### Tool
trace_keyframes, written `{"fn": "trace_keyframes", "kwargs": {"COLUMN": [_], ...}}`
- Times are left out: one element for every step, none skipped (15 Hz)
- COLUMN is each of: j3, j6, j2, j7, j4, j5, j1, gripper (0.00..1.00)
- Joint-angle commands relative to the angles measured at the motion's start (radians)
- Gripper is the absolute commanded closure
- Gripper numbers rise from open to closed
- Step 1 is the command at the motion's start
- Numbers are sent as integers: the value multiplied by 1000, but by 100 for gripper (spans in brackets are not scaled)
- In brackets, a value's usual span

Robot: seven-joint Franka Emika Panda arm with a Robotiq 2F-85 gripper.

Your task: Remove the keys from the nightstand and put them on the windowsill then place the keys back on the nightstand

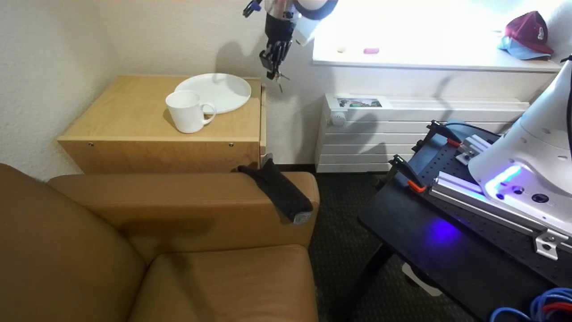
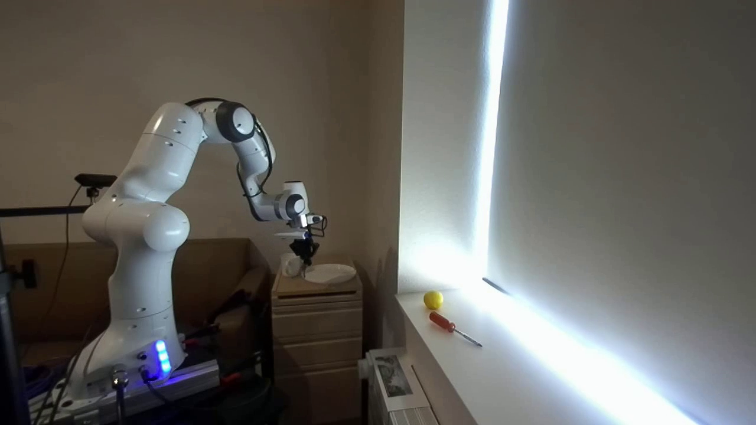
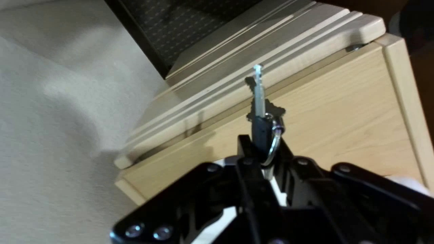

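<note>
My gripper point(image 1: 273, 71) is shut on the keys point(image 1: 280, 80) and holds them in the air just off the right edge of the wooden nightstand point(image 1: 120, 112), beside the wall. In the wrist view the keys point(image 3: 259, 101), with a black key head and a metal ring, stick out from between the fingertips point(image 3: 263, 145), with the nightstand's top and drawer fronts point(image 3: 339, 112) below. The gripper point(image 2: 305, 260) also shows above the nightstand point(image 2: 319, 324) in an exterior view; the keys look small but can be made out in the first exterior view. The white windowsill point(image 2: 449, 372) lies to the right.
A white mug point(image 1: 185, 114) and a white plate point(image 1: 230, 89) stand on the nightstand. A yellow lemon point(image 2: 433, 300), a red-handled screwdriver point(image 2: 443, 321) and a maroon cap point(image 1: 529, 33) lie on the sill. A radiator point(image 1: 402, 138) and brown sofa point(image 1: 192, 192) with a dark cloth point(image 1: 279, 190) are nearby.
</note>
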Motion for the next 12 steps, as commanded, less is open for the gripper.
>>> {"fn": "trace_keyframes", "kwargs": {"j3": [-15, 3, 33, -9, 0, 4, 6, 9, -22, -57, -83, -106], "j6": [67, 80, 117, 51, 71, 79, 82, 83, 77, 66, 57, 74], "j2": [-188, -227, -269, -175, -208, -233, -248, -255, -217, -181, -154, -132], "j7": [30, -4, -61, 2, -33, -47, -49, -48, 12, 81, 111, 102], "j4": [-205, -246, -300, -173, -214, -243, -261, -269, -237, -200, -169, -150], "j5": [86, 153, 243, 143, 191, 209, 214, 216, 167, 143, 144, 162], "j1": [-89, -136, -187, -113, -147, -167, -175, -175, -161, -160, -179, -211], "gripper": [96, 96, 96, 83, 83, 83, 83, 96, 96, 96, 96, 96]}}
